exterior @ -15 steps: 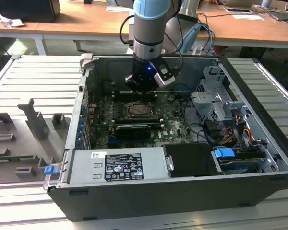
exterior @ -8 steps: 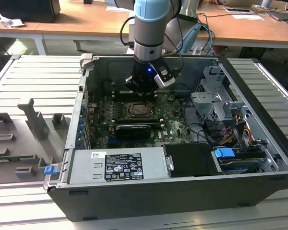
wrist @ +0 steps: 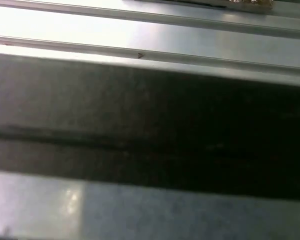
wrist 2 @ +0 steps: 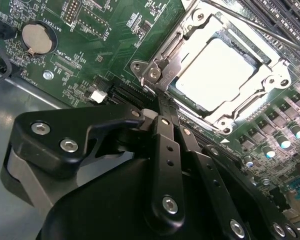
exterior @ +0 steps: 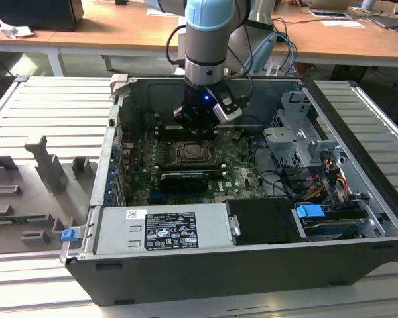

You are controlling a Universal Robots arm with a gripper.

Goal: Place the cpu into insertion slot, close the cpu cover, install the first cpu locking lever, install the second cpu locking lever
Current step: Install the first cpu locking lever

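Observation:
In the exterior view my gripper (exterior: 198, 122) hangs inside the open computer case, just above the insertion slot (exterior: 198, 152) on the green motherboard. The second wrist view shows the cpu (wrist 2: 215, 75), its pale metal top bright, seated in the slot. The silvery cpu cover (wrist 2: 163, 75) lies flat around it. My black fingers (wrist 2: 166, 150) run close together, and the gripper (wrist 2: 161, 106) is shut with its tips at the cover's near corner. A thin locking lever (wrist 2: 250, 22) runs along the socket's far side.
A black graphics card (exterior: 179, 179) lies beside the slot, with the power supply (exterior: 162, 228) in front. A drive cage (exterior: 298, 142), cables and a blue latch (exterior: 312, 213) fill the case's right side in the exterior view. Memory slots (wrist 2: 285, 15) and a coin battery (wrist 2: 36, 39) flank the socket.

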